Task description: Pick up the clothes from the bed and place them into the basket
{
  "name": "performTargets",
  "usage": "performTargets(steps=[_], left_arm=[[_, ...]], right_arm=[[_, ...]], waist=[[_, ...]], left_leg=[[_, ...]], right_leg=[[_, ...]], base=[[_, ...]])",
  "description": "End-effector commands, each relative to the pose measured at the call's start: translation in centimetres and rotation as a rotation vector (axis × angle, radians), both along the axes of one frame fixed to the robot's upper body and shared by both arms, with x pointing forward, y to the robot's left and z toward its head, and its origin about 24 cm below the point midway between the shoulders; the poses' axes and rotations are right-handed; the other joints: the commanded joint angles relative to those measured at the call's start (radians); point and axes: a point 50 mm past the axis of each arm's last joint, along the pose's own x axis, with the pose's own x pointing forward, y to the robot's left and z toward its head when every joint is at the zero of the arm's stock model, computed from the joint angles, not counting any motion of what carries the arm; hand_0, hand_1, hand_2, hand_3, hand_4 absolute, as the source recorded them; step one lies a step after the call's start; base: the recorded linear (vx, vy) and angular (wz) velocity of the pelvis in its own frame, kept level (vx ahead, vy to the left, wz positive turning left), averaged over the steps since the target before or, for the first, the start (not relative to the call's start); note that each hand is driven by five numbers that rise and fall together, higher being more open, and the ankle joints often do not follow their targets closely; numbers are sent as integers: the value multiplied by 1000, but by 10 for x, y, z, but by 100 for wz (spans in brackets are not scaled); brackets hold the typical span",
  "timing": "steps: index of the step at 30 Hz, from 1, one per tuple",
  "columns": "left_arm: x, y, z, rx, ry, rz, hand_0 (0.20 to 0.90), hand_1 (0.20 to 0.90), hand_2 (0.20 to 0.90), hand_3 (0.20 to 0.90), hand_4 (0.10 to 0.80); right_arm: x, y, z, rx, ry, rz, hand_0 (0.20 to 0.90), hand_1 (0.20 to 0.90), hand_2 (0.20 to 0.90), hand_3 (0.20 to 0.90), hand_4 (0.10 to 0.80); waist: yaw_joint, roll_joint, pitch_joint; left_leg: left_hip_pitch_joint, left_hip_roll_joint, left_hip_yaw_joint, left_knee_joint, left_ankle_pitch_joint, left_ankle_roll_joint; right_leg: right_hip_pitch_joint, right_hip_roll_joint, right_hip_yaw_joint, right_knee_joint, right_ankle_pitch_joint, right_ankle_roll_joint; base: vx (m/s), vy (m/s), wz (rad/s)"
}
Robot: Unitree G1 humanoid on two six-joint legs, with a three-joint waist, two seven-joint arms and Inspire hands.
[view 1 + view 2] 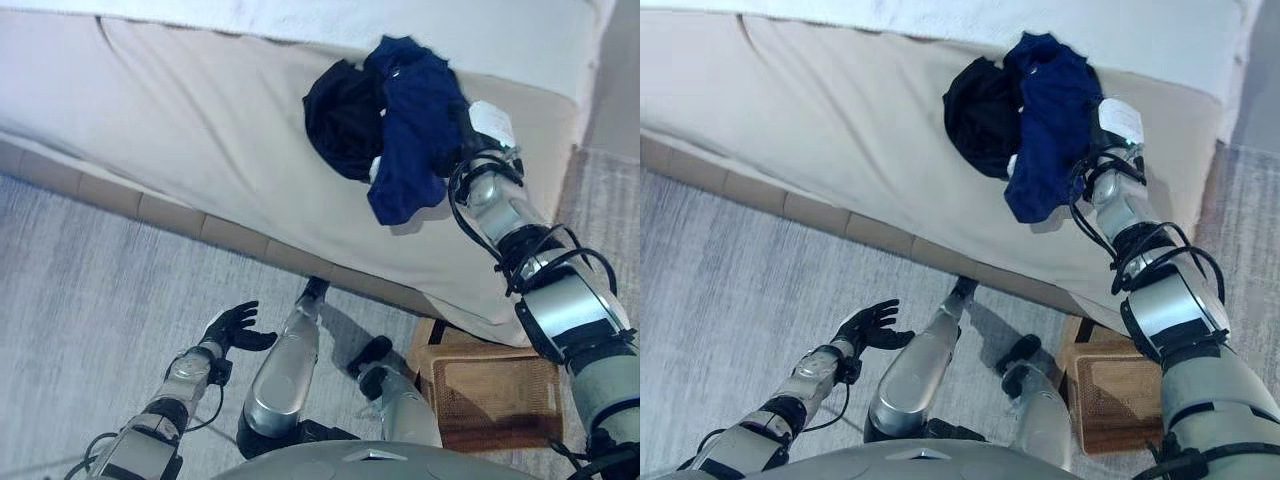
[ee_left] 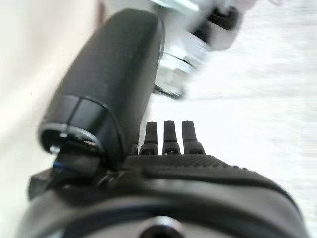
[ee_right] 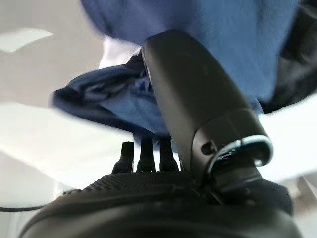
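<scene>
Clothes [image 1: 400, 125] on the bed [image 1: 200, 130] hide the right hand's [image 3: 198, 114] fingers, grip unclear; left hand [image 1: 235, 328] hangs open.

text on clothes [image 1: 405, 120]: nothing readable showing
labels on basket [image 1: 490, 395]: not seeing any
signs on bed [image 1: 200, 130]: none

Two garments on one bed [image 1: 200, 120], namely one blue garment [image 1: 415, 125] and one black garment [image 1: 343, 115] touching each other, plus one brown woven basket [image 1: 495, 395] on the floor beside the bed.
</scene>
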Motion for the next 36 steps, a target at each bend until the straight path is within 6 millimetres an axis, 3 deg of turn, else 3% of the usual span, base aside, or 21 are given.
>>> performTargets(steps=[1, 6, 7, 8, 9, 14, 18, 19, 21, 25, 31, 36], left_arm=[[-29, 10, -8, -18, 8, 23, 900, 900, 900, 900, 800], [-24, 9, -5, -36, -26, 42, 900, 900, 900, 900, 800], [-23, 10, -4, -39, -35, 45, 900, 900, 900, 900, 800], [-23, 10, -3, -40, -38, 46, 900, 900, 900, 900, 800], [-21, 11, -2, -43, -46, 49, 900, 900, 900, 900, 800], [-25, 19, -1, -29, -37, 63, 900, 900, 900, 900, 800], [-32, 24, -2, -13, -23, 78, 900, 900, 900, 900, 800], [-37, 26, -4, -1, -11, 85, 900, 900, 900, 900, 800], [-43, 30, -6, 15, 8, 93, 900, 900, 900, 900, 800], [-59, 36, -12, 51, 73, 79, 900, 900, 900, 900, 800], [-84, 33, -25, 83, 190, 27, 900, 900, 900, 900, 800], [-96, 27, -34, 96, 274, 11, 900, 900, 900, 900, 800]], right_arm=[[0, -15, 45, -70, -131, -69, 900, 900, 900, 900, 800], [0, -24, 48, -107, -62, -137, 900, 900, 900, 900, 800], [0, -26, 49, -128, -38, -144, 561, 561, 561, 505, 405], [0, -26, 49, -132, -39, -143, 500, 500, 500, 433, 333], [0, -26, 54, -133, -68, -135, 300, 300, 300, 200, 100], [0, -13, 81, -103, -277, -88, 300, 300, 300, 200, 100], [-8, 7, 118, -74, -516, -31, 300, 300, 300, 200, 100], [-16, 16, 136, -61, -658, 2, 300, 300, 300, 200, 100], [-29, 17, 154, -44, -810, 28, 300, 300, 300, 200, 100], [-56, 11, 176, -31, -1002, 50, 300, 300, 300, 200, 100], [-81, -10, 178, -63, -1025, 36, 300, 300, 300, 200, 100], [-87, -18, 170, -90, -953, 65, 300, 300, 300, 200, 100]], waist=[[27, -2, -15], [41, -5, 2], [43, -7, 5], [43, -8, 7], [43, -9, 10], [37, -24, 7], [21, -41, -5], [9, -53, -18], [-5, -65, -37], [-38, -80, -104], [-97, -91, -234], [-151, -94, -337]], left_leg=[[2, -42, 83, 32, -135, 110], [-29, -39, 88, 46, -133, 109], [-33, -38, 88, 48, -135, 109], [-33, -37, 88, 48, -136, 109], [-30, -35, 85, 47, -137, 110], [-8, -26, 83, 48, -154, 109], [33, -12, 88, 33, -170, 106], [63, -6, 91, 19, -179, 105], [102, 2, 98, -3, -189, 104], [183, 8, 113, -56, -178, 104], [307, 17, 150, -117, -185, 102], [384, 22, 181, -148, -188, 98]], right_leg=[[-71, -2, 30, 119, 22, -33], [-103, -13, 18, 145, 24, -24], [-101, -13, 18, 142, 27, -21], [-101, -13, 19, 141, 28, -20], [-98, -12, 21, 138, 33, -17], [-76, -6, 36, 125, 52, -6], [-44, 7, 53, 101, 60, 0], [-19, 17, 64, 79, 64, 2], [11, 26, 74, 53, 68, 5], [82, 41, 81, -29, 98, 6], [184, 70, 118, -120, 96, 17], [240, 82, 149, -175, 94, 21]], base=[[-41, 71, 11], [-6, 37, 4], [0, 0, 0], [12, -6, -5], [9, -8, -6], [28, -41, -5], [38, -64, -10], [61, -70, -22], [79, -78, -17], [69, -39, -17], [96, -28, -15], [76, -12, -21]])
